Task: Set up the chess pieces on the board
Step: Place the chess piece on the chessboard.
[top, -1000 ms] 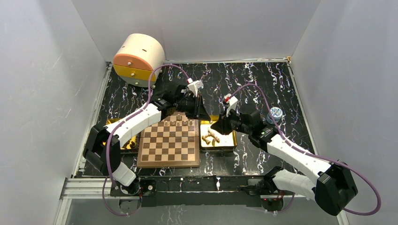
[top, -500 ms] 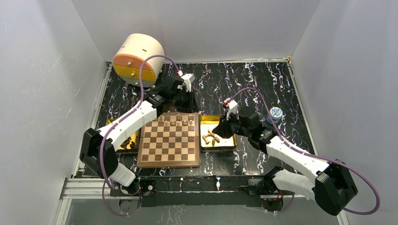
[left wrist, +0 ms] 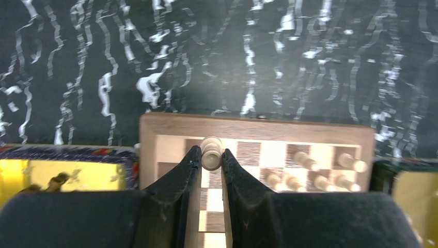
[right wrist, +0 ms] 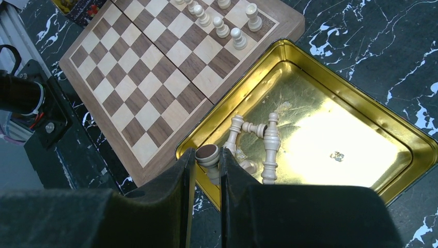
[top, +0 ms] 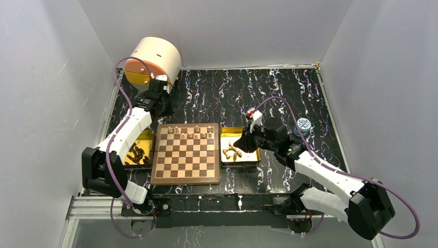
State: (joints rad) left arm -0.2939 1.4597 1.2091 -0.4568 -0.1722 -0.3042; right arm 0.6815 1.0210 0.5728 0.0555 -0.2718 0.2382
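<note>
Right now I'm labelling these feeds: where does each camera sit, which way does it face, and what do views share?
Top external: above and behind the bases, facing down at the table; left arm and right arm show.
Left wrist: on the left arm, facing the board's far edge; left gripper shows, light piece in its gap.
Right wrist: on the right arm, facing the gold tray; right gripper clamps a tan piece.
All share the board.

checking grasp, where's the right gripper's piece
Right wrist view: the piece is pinched in the right gripper, above the gold tray, right of the board.
</note>
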